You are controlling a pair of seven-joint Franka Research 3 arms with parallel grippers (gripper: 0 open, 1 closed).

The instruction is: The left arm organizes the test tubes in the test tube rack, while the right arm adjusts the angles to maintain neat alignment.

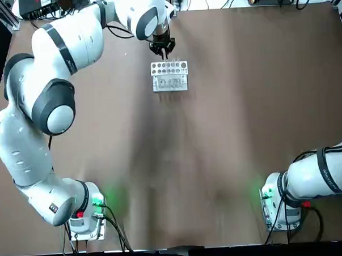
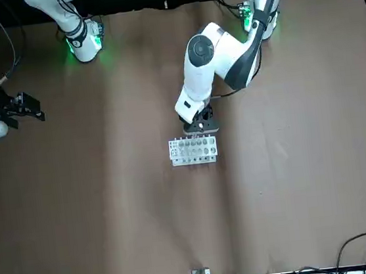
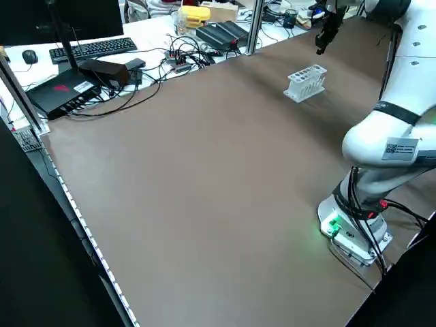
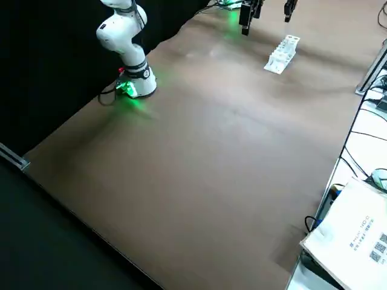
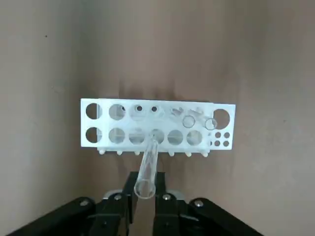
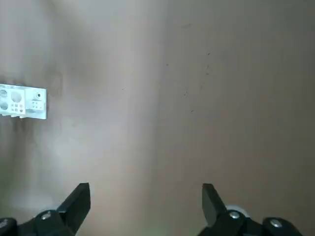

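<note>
The big white left arm (image 1: pixel 55 82) reaches from its base at the near left of the brown table (image 1: pixel 245 130) out to the far middle; its black left gripper (image 1: pixel 162 49) hangs just behind the small white plastic test tube rack (image 1: pixel 169 76), on the side away from the robot; the claw is pinched narrow around one thin clear glass test tube (image 5: pixel 147 167), and in the left wrist view that tube slants from between the fingers (image 5: pixel 120 206) toward the rack's nearer row of round holes, its far end at or just over a middle hole; whether it has entered the hole I cannot tell. The rack stands upright on the table, long side across, well apart from both bases; a few other clear tubes (image 5: pixel 189 120) show faintly in its holes toward one end, leaning rather than straight. Further right, the white right arm with black cables (image 1: pixel 323 175) sits folded by its base at the near right corner; the right gripper (image 6: pixel 145 204) hovers over bare table with its fingers spread wide and nothing between them, the rack only at the edge of its wrist view.
</note>
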